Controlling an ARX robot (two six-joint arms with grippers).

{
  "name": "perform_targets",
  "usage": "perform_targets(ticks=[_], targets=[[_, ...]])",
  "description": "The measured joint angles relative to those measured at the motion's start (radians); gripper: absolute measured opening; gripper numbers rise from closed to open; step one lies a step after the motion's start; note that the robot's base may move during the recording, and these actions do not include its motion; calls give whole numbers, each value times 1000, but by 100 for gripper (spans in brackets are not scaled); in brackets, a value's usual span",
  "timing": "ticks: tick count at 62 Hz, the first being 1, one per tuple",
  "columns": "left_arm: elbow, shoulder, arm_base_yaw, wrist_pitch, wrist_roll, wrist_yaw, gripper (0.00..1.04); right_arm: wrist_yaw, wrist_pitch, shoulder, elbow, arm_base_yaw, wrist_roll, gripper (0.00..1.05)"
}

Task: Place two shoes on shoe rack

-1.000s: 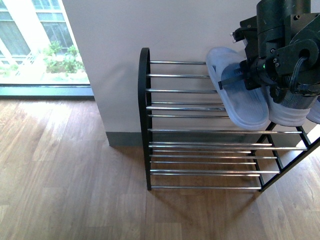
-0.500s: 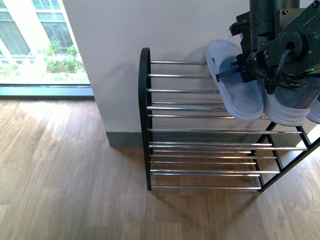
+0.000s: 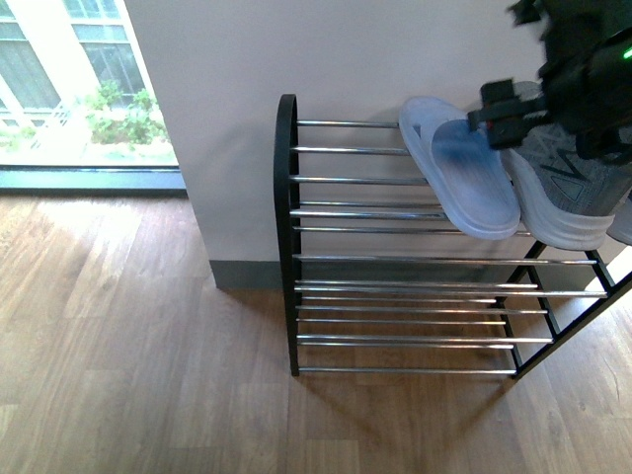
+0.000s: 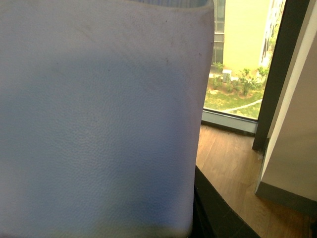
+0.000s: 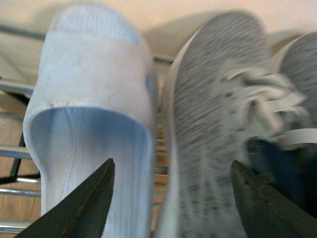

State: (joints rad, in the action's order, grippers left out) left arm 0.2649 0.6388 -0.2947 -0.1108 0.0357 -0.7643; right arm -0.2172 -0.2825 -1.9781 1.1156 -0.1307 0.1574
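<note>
Two kinds of footwear lay on the top tier of the shoe rack (image 3: 395,259): a pale-blue slide sandal (image 3: 457,168) and, touching its side, a grey knit sneaker (image 3: 560,193), both with long axes running across the chrome bars, toes toward the wall. A second sneaker (image 5: 302,74) showed at the frame edge in the right wrist view. The right gripper (image 5: 171,198) hung above the sandal and first sneaker, its jaws spread wide and empty, one tip over the sandal's footbed, the other over the sneaker's opening. The right arm was plainly the nearer one. The lower tiers held nothing visible. The left wrist view was mostly filled by a pale-blue surface (image 4: 99,114); whether the left jaws gripped it could not be told.
</note>
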Motion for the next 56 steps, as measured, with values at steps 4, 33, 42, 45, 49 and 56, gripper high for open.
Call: perform_targets(ticks=[4, 33, 42, 45, 49, 56], targets=[[0, 0, 0, 0, 0, 0, 2, 2, -18, 66, -32, 24, 25, 89], [0, 0, 0, 0, 0, 0, 2, 159, -891, 293, -586, 74, -141, 30], [0, 0, 0, 0, 0, 0, 2, 216, -895, 412, -746, 107, -143, 1], [0, 0, 0, 0, 0, 0, 2, 216, -895, 444, -775, 117, -146, 1], [0, 0, 0, 0, 0, -1, 2, 215, -891, 494, -814, 127, -146, 1], [0, 0, 0, 0, 0, 1, 2, 216, -870, 579, -877, 130, -146, 1]])
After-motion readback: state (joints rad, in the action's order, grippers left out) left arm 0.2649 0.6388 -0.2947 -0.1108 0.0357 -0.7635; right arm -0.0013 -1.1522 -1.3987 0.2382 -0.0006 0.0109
